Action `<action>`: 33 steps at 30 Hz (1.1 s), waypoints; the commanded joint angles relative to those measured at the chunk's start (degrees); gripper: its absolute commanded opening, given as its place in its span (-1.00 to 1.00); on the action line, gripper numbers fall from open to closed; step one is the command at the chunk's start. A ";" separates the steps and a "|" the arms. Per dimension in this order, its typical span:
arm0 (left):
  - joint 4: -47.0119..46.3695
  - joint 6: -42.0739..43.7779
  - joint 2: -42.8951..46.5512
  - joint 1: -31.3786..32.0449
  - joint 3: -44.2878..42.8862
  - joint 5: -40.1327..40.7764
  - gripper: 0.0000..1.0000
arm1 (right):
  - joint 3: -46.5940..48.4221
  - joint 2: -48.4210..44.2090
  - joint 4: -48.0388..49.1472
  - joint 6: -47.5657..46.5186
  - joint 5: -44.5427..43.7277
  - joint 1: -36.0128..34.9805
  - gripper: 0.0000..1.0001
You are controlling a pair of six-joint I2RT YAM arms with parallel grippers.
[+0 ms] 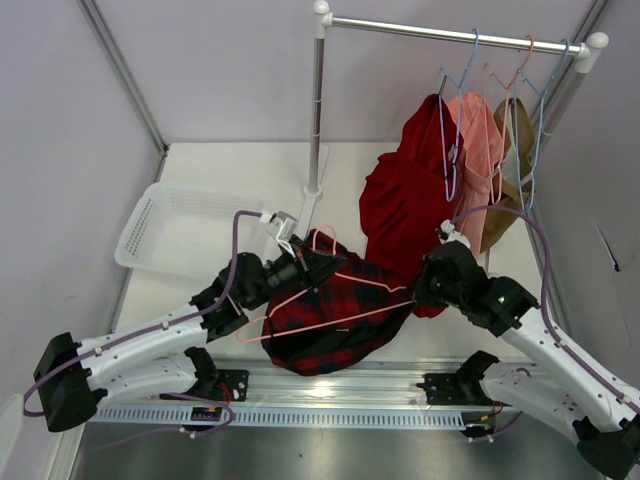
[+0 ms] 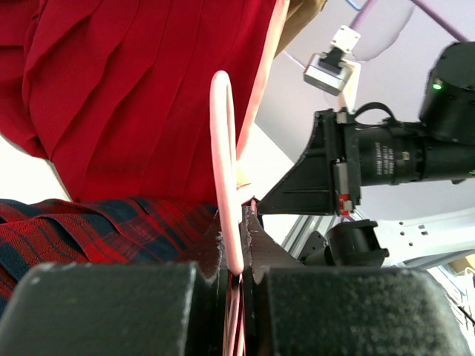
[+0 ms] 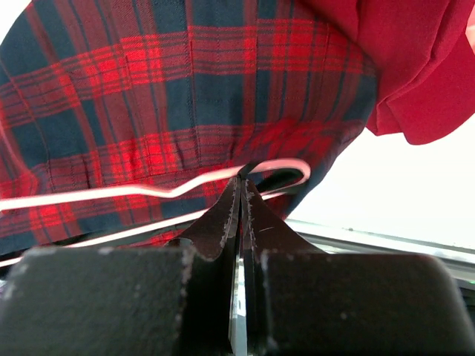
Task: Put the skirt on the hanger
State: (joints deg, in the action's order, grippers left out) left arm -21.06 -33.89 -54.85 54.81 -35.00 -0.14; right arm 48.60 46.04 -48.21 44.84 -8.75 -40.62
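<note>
The red-and-black plaid skirt (image 1: 330, 325) lies bunched between my two arms. It fills the right wrist view (image 3: 185, 96). The pale-pink wire hanger (image 1: 345, 300) lies across it, hook toward the left arm. My left gripper (image 1: 312, 262) is shut on the hanger's wire (image 2: 225, 163) near the hook, and a little plaid shows by the jaws (image 2: 89, 226). My right gripper (image 1: 420, 288) is shut at the skirt's right edge. Its tips meet the fabric where the hanger's wire (image 3: 111, 191) crosses, beside the hanger's right corner (image 3: 303, 169).
A plain red garment (image 1: 405, 205) hangs from the rail (image 1: 450, 35), with a salmon one (image 1: 478, 140), a tan one and blue hangers. It reaches down to the skirt. A white basket (image 1: 185, 230) sits at the left. The rack post (image 1: 316, 120) stands behind the left gripper.
</note>
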 commanded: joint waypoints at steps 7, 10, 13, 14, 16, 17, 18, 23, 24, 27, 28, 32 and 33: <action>-8.38 0.40 2.91 -0.14 2.04 1.64 -1.00 | 4.31 1.94 0.65 -1.68 -2.06 0.28 -1.00; -10.22 0.31 2.29 -0.05 2.31 1.81 -1.00 | 5.36 2.91 0.74 -1.95 -1.88 0.28 -1.00; -13.29 0.05 1.33 0.21 3.01 2.68 -1.00 | 6.07 3.09 0.57 -2.12 -2.06 0.28 -1.00; -13.83 0.14 0.80 0.39 3.01 3.04 -1.00 | 6.16 3.09 0.39 -2.21 -2.06 0.28 -1.00; -14.88 0.05 0.19 0.56 3.10 3.39 -1.00 | 6.42 3.09 0.13 -2.13 -2.14 0.28 -1.00; -15.50 0.05 -0.51 0.65 2.93 3.57 -1.00 | 6.42 3.09 0.04 -2.21 -2.06 0.28 -1.00; -15.94 0.14 -0.87 0.65 2.84 3.66 -1.00 | 6.42 3.00 0.04 -2.30 -1.97 0.19 -1.00; -18.40 0.05 -3.15 1.44 1.87 3.92 -1.00 | 7.03 2.65 -0.40 -2.39 -1.71 0.28 -1.00; -18.84 0.14 -3.94 1.62 1.61 4.01 -1.00 | 7.04 2.48 -0.49 -2.30 -1.62 0.28 -1.00; -19.63 0.23 -5.26 2.15 0.64 4.01 -1.00 | 7.74 2.12 -0.75 -2.39 -1.53 0.28 -1.00; -19.90 0.31 -6.14 2.41 0.12 3.92 -1.00 | 7.91 2.04 -0.75 -2.39 -1.44 0.28 -1.00; -20.51 0.31 -8.43 3.02 -1.29 3.75 -1.00 | 9.05 1.68 -1.27 -2.74 -1.71 0.28 -1.00; -20.51 0.40 -8.78 3.11 -1.47 3.75 -1.00 | 9.14 1.68 -1.28 -2.83 -1.62 0.37 -1.00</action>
State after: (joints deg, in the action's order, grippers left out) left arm -36.67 -33.98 -62.59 57.12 -33.12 2.85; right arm 54.08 48.95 -50.50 42.74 -10.31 -40.36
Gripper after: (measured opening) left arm 0.054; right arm 0.017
